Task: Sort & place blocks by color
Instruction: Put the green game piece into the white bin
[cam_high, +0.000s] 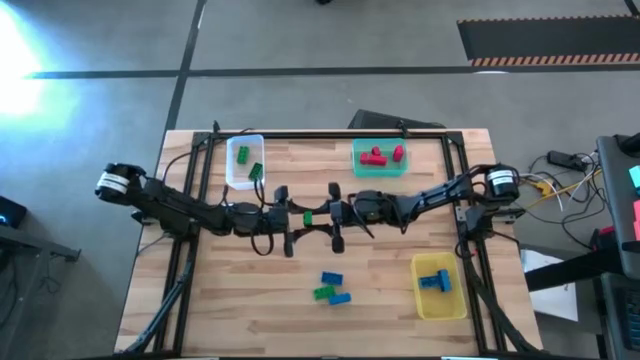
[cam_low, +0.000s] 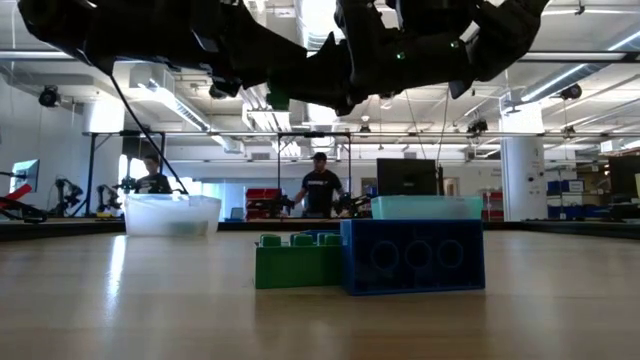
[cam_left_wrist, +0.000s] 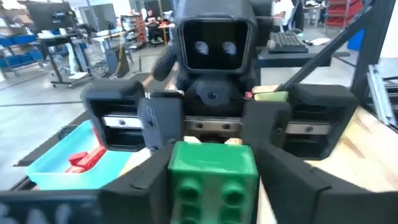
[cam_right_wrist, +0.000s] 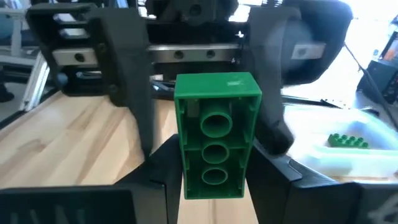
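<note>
— So, what sits in the right jaws?

— A green block (cam_right_wrist: 216, 143), glossy moulded plastic, pinched by its long sides. Its hollow underside faces that wrist, with three round tubes in a row. It hangs above the middle of the bench (cam_high: 250, 300).

— And the left jaws?

— They flank the same block from the other end, where the round studs show. I cannot tell whether they press on it.

— What lies below?

— Pale wood planks with straight grain. On them, towards the front edge, are two blue blocks (cam_high: 331, 278) and a green one (cam_high: 322, 293), close together.

— Bins?

— A yellow bin (cam_high: 418, 290), rectangular and smooth, holds two blue blocks (cam_high: 436, 281). Farther back, a teal bin (cam_high: 380, 170) holds red blocks (cam_high: 375, 156). A clear bin (cam_high: 232, 170) holds green blocks (cam_high: 243, 155).
</note>
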